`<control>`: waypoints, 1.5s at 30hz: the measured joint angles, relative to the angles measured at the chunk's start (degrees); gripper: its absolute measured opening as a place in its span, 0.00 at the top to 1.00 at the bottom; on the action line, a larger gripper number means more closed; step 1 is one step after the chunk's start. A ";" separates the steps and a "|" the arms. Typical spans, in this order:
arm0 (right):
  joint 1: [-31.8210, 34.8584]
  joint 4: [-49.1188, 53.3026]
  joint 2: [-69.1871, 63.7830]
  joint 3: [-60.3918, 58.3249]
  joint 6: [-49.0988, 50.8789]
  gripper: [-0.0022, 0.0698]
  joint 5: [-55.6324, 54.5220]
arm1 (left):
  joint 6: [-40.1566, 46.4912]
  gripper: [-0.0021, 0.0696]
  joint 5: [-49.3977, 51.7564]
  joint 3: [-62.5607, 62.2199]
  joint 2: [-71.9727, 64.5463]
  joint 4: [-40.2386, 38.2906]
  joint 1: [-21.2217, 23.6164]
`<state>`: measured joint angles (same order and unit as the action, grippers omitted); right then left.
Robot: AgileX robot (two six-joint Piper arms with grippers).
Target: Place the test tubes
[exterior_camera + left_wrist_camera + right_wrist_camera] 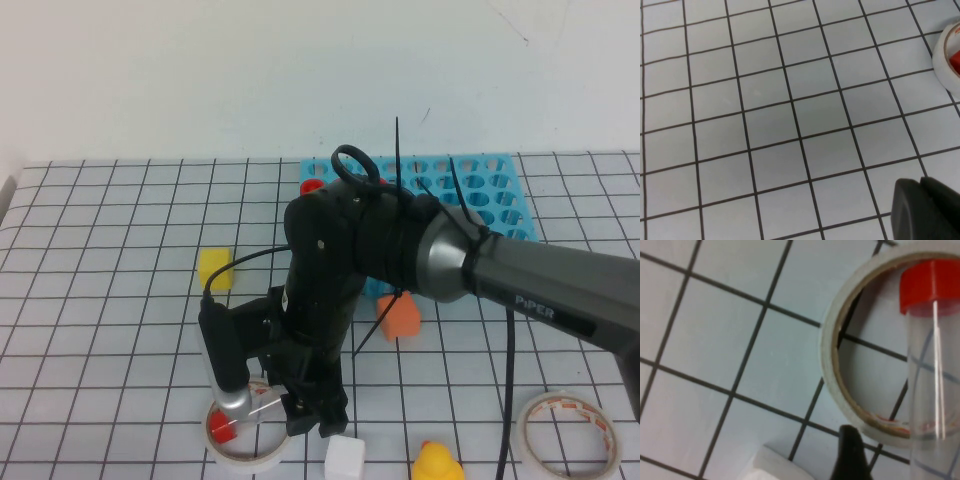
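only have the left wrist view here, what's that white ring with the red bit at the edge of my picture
Observer: It's a tape roll. A red-capped test tube lies with its cap end inside the ring and its body across the rim.
Operator: is the other gripper anywhere near it
Observer: Yes, the right gripper hangs just over that roll, on the near side, left of centre. Your left gripper, shut, doesn't show in the high view at all.
Operator: and where's the rack
Observer: The blue rack sits on the far side, right of centre, well away from the roll.
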<state>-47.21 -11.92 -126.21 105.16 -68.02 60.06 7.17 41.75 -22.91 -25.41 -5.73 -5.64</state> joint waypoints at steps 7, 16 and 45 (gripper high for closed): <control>0.00 1.28 -0.47 0.00 0.45 0.45 0.03 | 0.00 0.97 0.00 0.00 0.00 0.00 0.00; 0.00 2.49 -0.47 0.00 0.45 0.65 -1.42 | 0.00 0.97 0.00 0.00 0.00 -0.60 0.00; 7.61 0.73 11.65 12.39 17.77 0.65 10.37 | -1.30 0.97 -8.57 0.00 4.42 -4.70 0.00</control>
<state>-39.61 -11.19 -114.57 117.55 -50.24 70.43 5.87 33.18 -22.91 -20.99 -10.43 -5.64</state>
